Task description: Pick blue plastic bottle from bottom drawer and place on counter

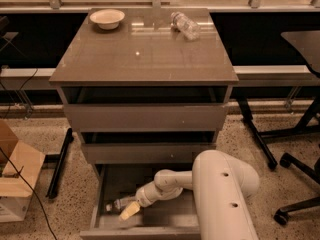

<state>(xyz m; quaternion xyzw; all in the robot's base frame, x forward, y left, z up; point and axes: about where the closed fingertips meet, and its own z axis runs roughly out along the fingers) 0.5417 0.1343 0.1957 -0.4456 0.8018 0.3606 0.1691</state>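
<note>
Lying in the bottom drawer (pixel 120 181), the blue plastic bottle (pixel 116 204) meets the claw (pixel 131 207); grip unclear.

gripper (pixel 130 210) in bottom drawer (pixel 125 179), blue plastic bottle (pixel 115 204) partly hidden

I count two plastic bottles: a ribbed clear bottle (pixel 185 25) on the glossy grey-brown desk (pixel 145 59), and a small clear bottle (pixel 116 204) in the bottom drawer (pixel 120 176). Three grey-brown drawers (pixel 147 152), one pale round bowl (pixel 107 18), one cardboard box (pixel 17 176), and one white robot arm (pixel 220 194) with one hand (pixel 131 209), down in that drawer.
</note>
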